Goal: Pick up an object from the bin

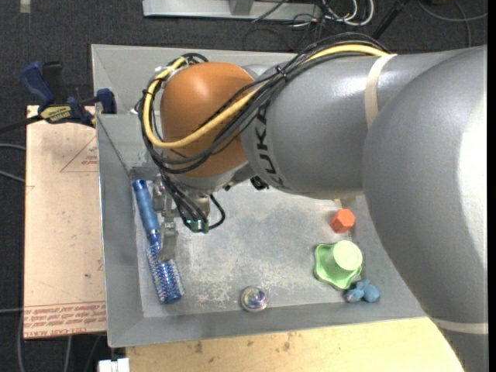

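Note:
A blue brush (147, 222) lies along the bin's left wall, its handle toward the back and its coiled bristle head (165, 280) toward the front. My gripper (167, 225) hangs low under the wrist, right beside the middle of the brush handle and on its right side. Whether it touches the brush I cannot tell.
A small silver round thing (253, 298) rests at the front wall. At the front right lie a green cup-like thing (339, 264), an orange block (342, 222) and a small blue lump (362, 292). The arm covers the bin's back and right.

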